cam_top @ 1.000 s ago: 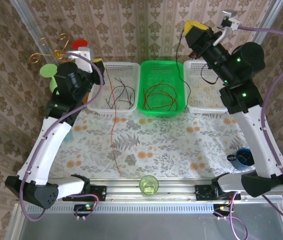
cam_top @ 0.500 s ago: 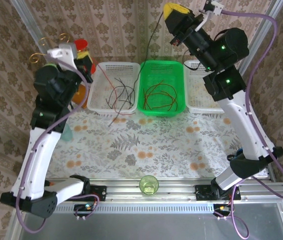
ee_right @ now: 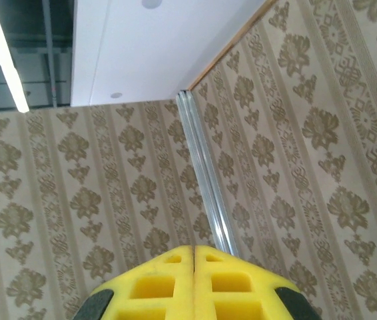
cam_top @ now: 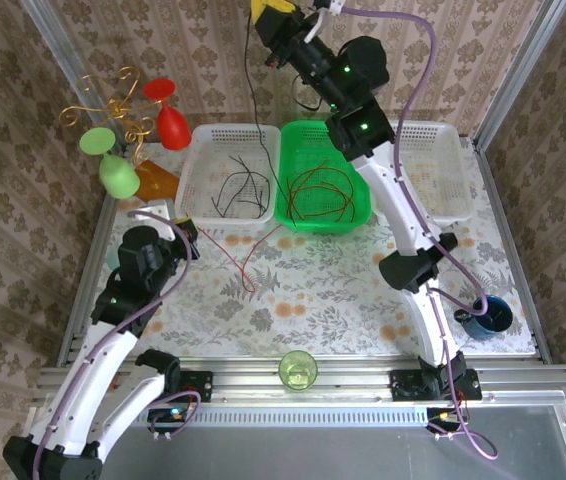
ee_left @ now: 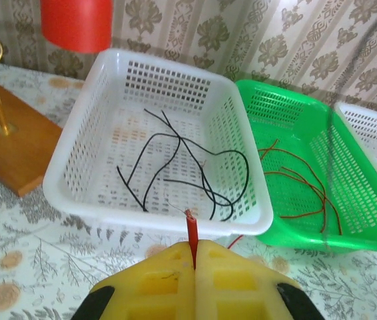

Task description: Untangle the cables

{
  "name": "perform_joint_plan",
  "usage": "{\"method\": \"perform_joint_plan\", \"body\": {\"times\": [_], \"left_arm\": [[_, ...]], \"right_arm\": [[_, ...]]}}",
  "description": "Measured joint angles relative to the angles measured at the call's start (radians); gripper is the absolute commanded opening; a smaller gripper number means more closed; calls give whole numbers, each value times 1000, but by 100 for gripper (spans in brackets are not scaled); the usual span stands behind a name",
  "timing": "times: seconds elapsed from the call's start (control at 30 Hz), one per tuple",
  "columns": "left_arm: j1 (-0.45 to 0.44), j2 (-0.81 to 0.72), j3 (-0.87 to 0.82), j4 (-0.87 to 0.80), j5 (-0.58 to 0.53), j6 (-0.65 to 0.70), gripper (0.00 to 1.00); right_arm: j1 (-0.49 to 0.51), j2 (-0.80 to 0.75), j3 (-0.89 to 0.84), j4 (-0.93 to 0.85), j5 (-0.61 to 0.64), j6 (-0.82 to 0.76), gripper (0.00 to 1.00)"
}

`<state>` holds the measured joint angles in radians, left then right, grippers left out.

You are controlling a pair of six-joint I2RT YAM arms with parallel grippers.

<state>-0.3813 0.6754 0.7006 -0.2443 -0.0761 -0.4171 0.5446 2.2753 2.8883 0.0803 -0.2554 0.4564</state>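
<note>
Red cable [ee_left: 192, 230] clamped in left jaws near white basket [ee_left: 108, 208] rim, black cable [cam_top: 251, 80] gripped by right jaws high overhead.

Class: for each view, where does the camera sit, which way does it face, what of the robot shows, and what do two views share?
Top: above and behind the arms, looking down on the table; both arms show, the right gripper raised, a black cable hanging from it.
Left wrist: on the left gripper, facing the white basket; yellow fingers pinch a red cable.
Right wrist: faces up at wall and ceiling; shut yellow fingers.
Shared: top and left wrist show the white basket.
</note>
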Motion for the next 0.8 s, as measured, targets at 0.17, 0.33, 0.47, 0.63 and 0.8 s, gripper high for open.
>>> {"method": "perform_joint_plan", "body": {"times": [0.17, 0.33, 0.47, 0.63, 0.8], "left_arm": [[-42, -36, -55, -2, -16, -58, 0], [-106, -35, -101, 1, -42, -100, 0], [-142, -35, -122, 6, -63, -122, 0], [-153, -36, -131, 6, -83, -134, 0], [-158, -46, -131, 4, -92, -138, 0]], "right_arm": [[0, 17, 4, 16, 34, -48, 0], [0, 17, 4, 107, 89, -96, 0], [1, 29, 3, 153, 95, -89, 0], [10, 66, -51, 156, 60, -55, 0], [32, 61, -366, 220, 35, -42, 0]]}}
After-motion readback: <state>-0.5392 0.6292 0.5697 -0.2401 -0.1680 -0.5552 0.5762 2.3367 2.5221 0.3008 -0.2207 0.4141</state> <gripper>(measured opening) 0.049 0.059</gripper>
